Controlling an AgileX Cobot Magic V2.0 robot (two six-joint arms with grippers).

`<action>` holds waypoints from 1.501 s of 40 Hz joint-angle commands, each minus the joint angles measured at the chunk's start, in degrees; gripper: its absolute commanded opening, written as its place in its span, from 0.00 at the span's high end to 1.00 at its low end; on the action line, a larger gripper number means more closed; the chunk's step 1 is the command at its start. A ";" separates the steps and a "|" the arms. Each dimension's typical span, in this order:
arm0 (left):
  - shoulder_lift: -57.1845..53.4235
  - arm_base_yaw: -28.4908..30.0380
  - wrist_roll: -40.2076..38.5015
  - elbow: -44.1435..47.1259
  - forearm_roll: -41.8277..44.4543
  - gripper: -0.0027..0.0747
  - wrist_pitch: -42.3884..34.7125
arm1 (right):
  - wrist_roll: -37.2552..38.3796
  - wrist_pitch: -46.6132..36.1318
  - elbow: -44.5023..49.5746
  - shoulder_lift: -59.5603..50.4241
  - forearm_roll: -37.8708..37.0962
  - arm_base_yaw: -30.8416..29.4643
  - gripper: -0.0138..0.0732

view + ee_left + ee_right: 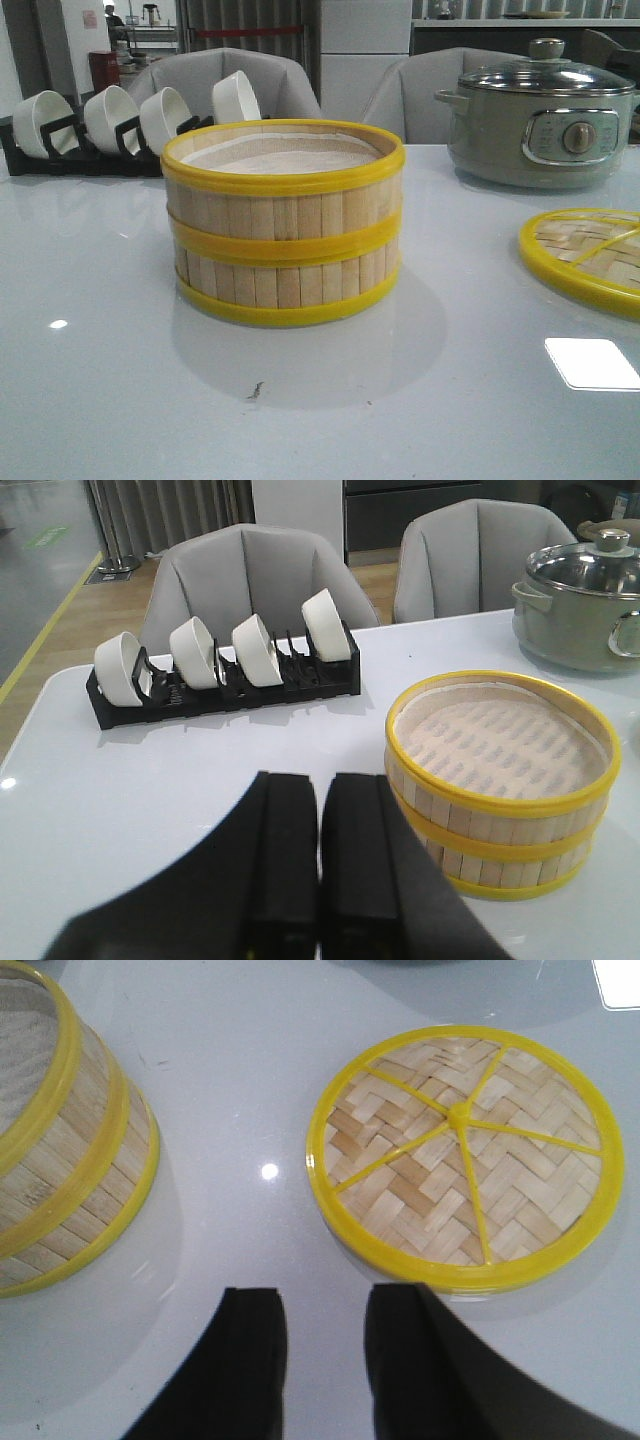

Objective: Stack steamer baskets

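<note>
Two grippers, neither holding anything. We see the left gripper point(320, 880) with its fingers pressed together, only a thin seam between them, hovering above the table point(150, 810) just beside the steamer baskets point(497, 780). The right gripper point(322, 1360) has its fingers parted by a moderate gap, nothing between them, bare tabletop under them, close to the near rim of the woven lid point(465, 1155) but not touching it.

Baskets: we count two, one on top of the other, rims lined up, white liner showing in the top one, standing mid-table in the front view point(283, 220). We judge the stack done or nearly so.

Lid lies flat on the table to the right, well apart from the baskets. Cooker point(545, 125) sits behind the lid, glass cover on. Rack of white bowls point(225, 665) at the back left.

Risks as we judge them: left gripper sits near the stack wall, so a sideways move could shove the top basket off its seat or slide the whole stack on the glossy table. Right fingers low beside the lid; a forward move could scrape its rim and skid it. If the lid goes on next, a thin flat rim lying on a smooth surface is a hard pinch and may slip.
</note>
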 commanded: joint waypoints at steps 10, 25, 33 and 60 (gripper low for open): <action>0.70 0.07 -0.56 -1.46 0.28 0.83 -4.47 | -0.67 -3.88 -2.30 -0.36 -0.72 -0.06 0.46; 0.70 0.07 -0.56 -1.46 0.28 0.83 -4.47 | -0.67 -2.81 -2.30 -0.36 3.61 -0.06 0.46; 0.70 0.07 -0.56 -1.46 0.28 0.83 -4.47 | -0.67 1.14 -2.30 -0.36 4.42 -0.06 0.46; 0.70 0.07 -0.56 -1.46 0.18 0.83 -4.47 | -0.69 6.44 -26.84 32.80 -0.49 -10.96 0.47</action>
